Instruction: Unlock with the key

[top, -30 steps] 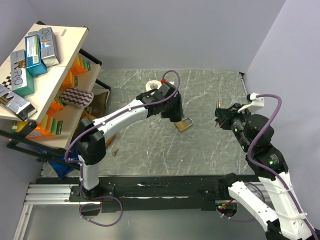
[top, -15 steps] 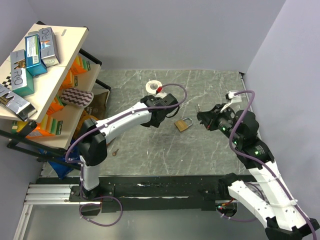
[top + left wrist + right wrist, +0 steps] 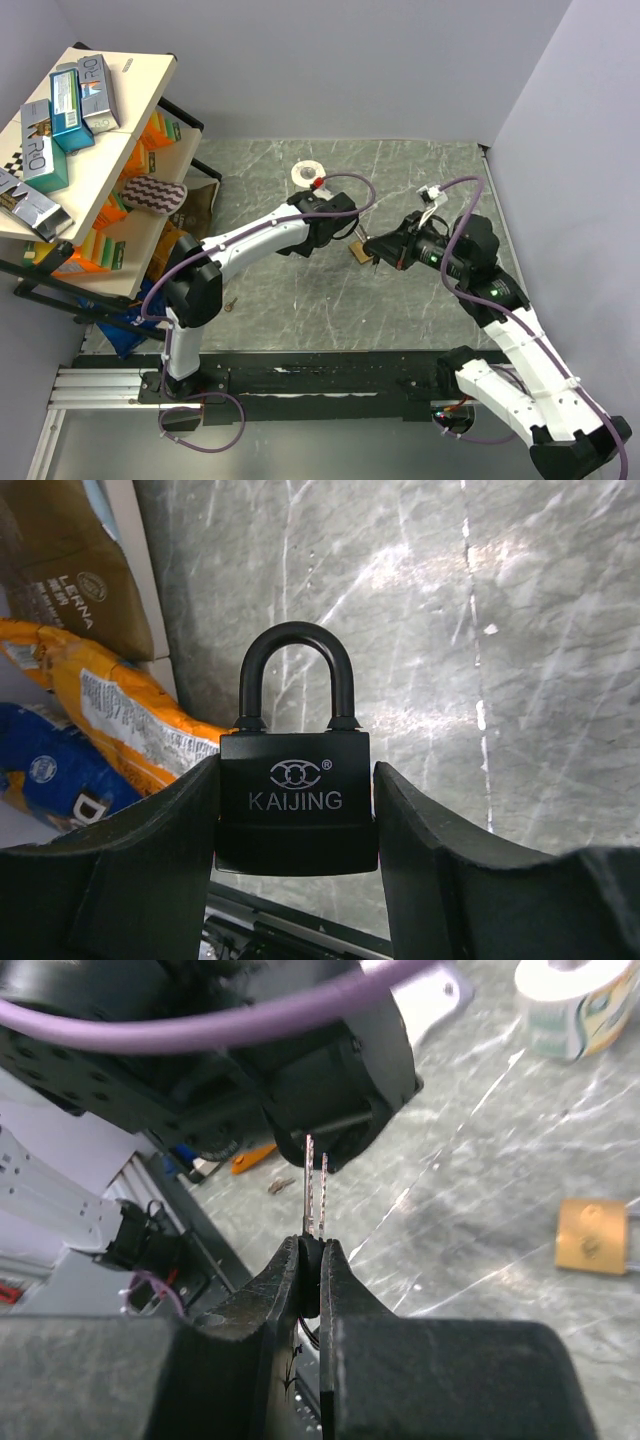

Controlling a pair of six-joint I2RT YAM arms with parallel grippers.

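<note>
The black-and-white right arm [image 3: 505,305] has swung left from the right side to the middle of the scene. The matching left arm [image 3: 250,235] has drawn back slightly toward the near left, so their tips now almost meet.

Plain pale grey walls [image 3: 350,60] close the far and right sides. The grey marble-patterned worktop [image 3: 420,170] is flat and mostly bare. A slanted cream board shelf [image 3: 135,110] stacked with boxes stands at its far left. A white roll of tape [image 3: 307,174] sits far of centre. A small square brass padlock [image 3: 597,1237] lies flat close by where the 2 arms meet, in nobody's grip.

The left end effector [image 3: 296,775] is about half open, its 2 black fingers pressed on the sides of a black padlock stamped KAIJING [image 3: 296,800], whose shackle points away from the wrist. No keyhole shows on the visible face. The right end effector [image 3: 311,1260] is all but closed, pinching a small key bunch with silver blades [image 3: 307,1190]; 2 blades stick out past the fingertips.

The blades' long axis continues the line of the right fingers and points left at the dark housing of the left wrist, close but not touching. The black padlock lies just left of the key bunch. The right arm is the one to close in, probably toward a keyway on the padlock's hidden base.
</note>
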